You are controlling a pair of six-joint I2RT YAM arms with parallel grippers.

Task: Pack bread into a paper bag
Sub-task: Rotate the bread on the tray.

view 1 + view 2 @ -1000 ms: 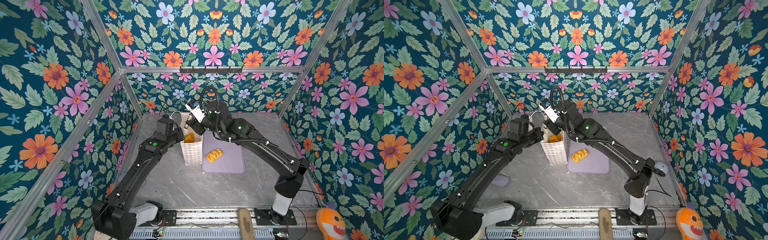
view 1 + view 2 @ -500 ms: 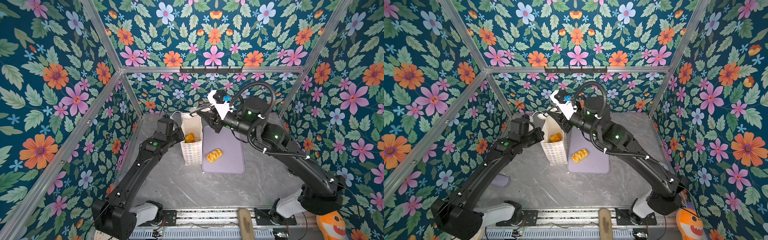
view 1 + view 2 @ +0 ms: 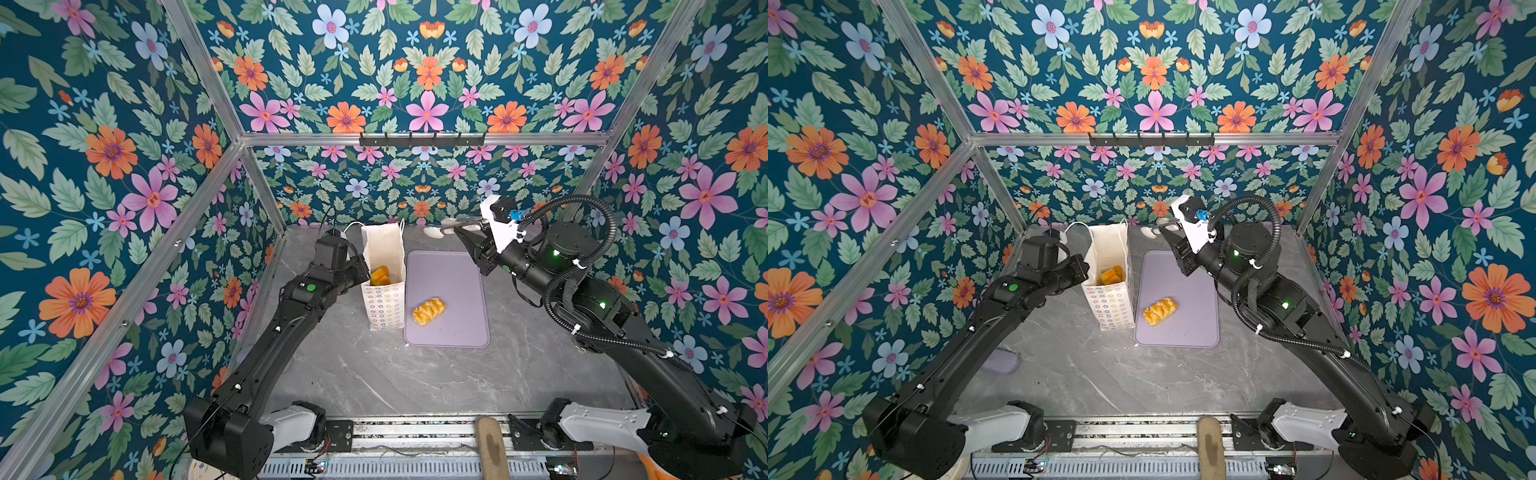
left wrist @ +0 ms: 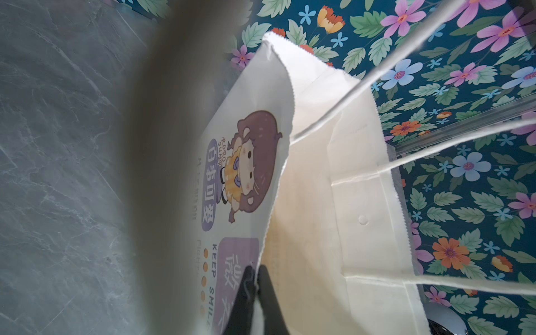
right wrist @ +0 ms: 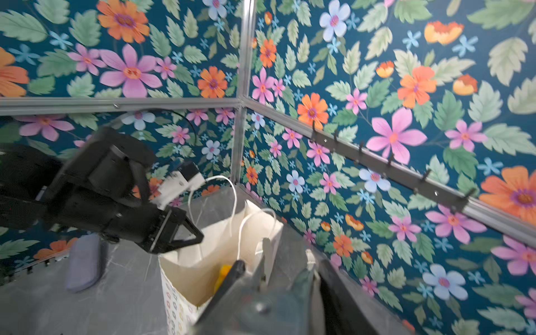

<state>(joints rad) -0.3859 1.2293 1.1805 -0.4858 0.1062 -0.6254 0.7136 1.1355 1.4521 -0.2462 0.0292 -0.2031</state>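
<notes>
The paper bag stands upright at the purple mat's left edge, mouth open. My left gripper is shut on the bag's left rim. Orange-golden bread lies inside the bag. A braided glazed roll rests on the mat. My right gripper hangs raised above the mat's far right corner, apart from the bag. It is shut on grey metal tongs, whose pale tips point left.
The purple mat lies in the table's middle. A grey-purple block sits on the left, near the wall. A black hook rail runs along the back wall. A wooden handle pokes up at the front edge.
My right arm has lifted away from over the bag's mouth and swung right and back with the tongs. The left arm, the bag and the braided roll have not moved.
</notes>
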